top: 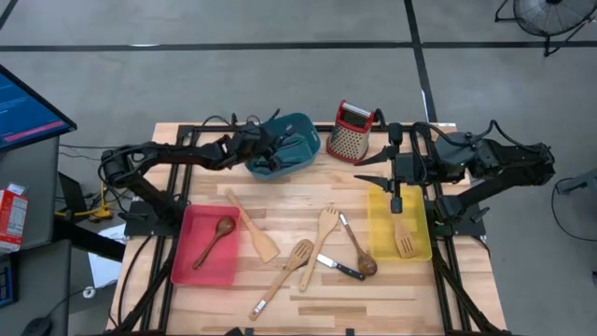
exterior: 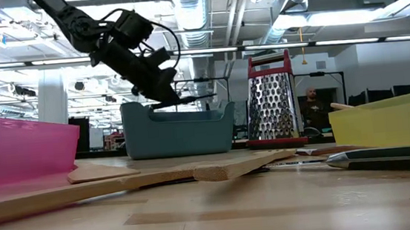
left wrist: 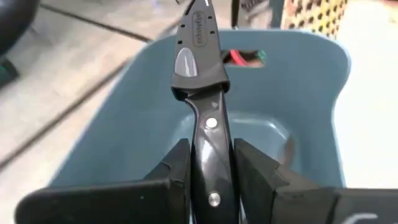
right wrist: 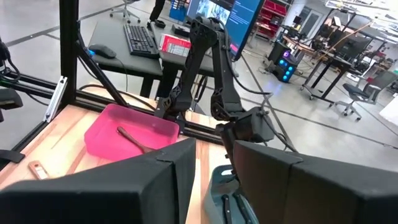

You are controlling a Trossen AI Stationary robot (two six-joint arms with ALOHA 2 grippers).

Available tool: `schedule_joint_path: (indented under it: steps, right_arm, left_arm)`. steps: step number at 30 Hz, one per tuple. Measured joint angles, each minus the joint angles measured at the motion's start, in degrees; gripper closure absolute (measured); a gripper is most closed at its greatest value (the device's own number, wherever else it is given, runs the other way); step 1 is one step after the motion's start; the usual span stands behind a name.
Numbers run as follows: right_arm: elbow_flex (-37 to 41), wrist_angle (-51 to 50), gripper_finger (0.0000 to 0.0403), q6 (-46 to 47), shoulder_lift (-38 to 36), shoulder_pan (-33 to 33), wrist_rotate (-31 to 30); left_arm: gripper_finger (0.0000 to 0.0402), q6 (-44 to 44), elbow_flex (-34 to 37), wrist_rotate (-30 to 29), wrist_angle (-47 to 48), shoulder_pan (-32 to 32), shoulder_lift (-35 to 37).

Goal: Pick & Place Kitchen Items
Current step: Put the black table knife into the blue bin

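My left gripper (top: pixel 264 147) is over the teal bin (top: pixel 291 149), shut on a black-handled knife (left wrist: pixel 208 124) whose blade is in a dark sheath (left wrist: pixel 198 43). The low view shows the gripper (exterior: pixel 159 89) slanting down above the bin (exterior: pixel 177 131). My right gripper (top: pixel 366 171) is open and empty beside the yellow bin (top: pixel 378 245), pointing toward the table's left. Several wooden utensils lie flat on the table: a spatula (top: pixel 252 227), a fork (top: pixel 325 233), a spoon (top: pixel 284 275) and a dark spoon (top: pixel 359 252). A small knife (top: pixel 338 268) lies there too. My left gripper pinches the knife's black riveted handle (left wrist: pixel 211 155) between its two fingers (left wrist: pixel 177 168). The knife runs forward along the fingers, with the sheathed blade sticking out beyond them. The gripper slants down from the table's left, and the knife is held clear above the inside of the teal bin.
A pink bin (top: pixel 187 266) at the front left holds a dark wooden spoon (top: pixel 215 238). The yellow bin holds a slotted wooden spatula (top: pixel 404 238). A red-topped metal grater (top: pixel 353 131) stands at the far edge between the teal bin and my right arm.
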State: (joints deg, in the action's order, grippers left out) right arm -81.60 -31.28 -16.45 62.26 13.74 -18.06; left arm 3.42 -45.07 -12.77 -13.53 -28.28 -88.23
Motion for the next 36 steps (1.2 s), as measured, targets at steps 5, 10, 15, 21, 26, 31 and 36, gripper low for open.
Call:
schedule_joint_path:
  steps: [5, 10, 15, 21, 26, 31, 36]
  right_arm:
    - [-0.02, -0.01, 0.0281, -0.02, 0.0, 0.0, 0.02]
    - [-0.02, -0.01, 0.0281, -0.56, 0.0, 0.0, 0.0]
    - [-0.02, 0.01, 0.0281, -0.62, 0.0, -0.2, 0.01]
    - [-0.04, 0.01, 0.0281, -0.13, 0.0, -1.22, 0.0]
    - [-0.04, 0.0, 0.0281, -0.02, 0.0, -1.78, 0.01]
    - [-0.04, 0.01, 0.0281, -0.02, 0.0, -1.92, 0.0]
    - [-0.04, -0.01, 0.0281, -0.02, 0.0, -1.92, 0.02]
  left_arm:
    - [0.0332, -0.46, -1.53, 1.91, 7.38, -0.32, 0.0]
    - [0.0332, -1.12, -1.54, 2.86, 9.74, -0.32, 0.0]
    - [0.0332, -2.45, -1.54, 3.18, 9.65, -0.72, 0.0]
    - [0.0332, -6.86, -1.54, 3.14, 9.69, -2.68, 0.0]
    - [0.0332, -7.31, -1.54, 4.5, 11.66, -2.98, 0.0]
    - [0.0332, -8.08, -1.15, 5.66, 12.57, -2.35, 0.0]
    - [0.0332, -10.33, -1.13, 5.65, 12.2, -2.35, -0.55]
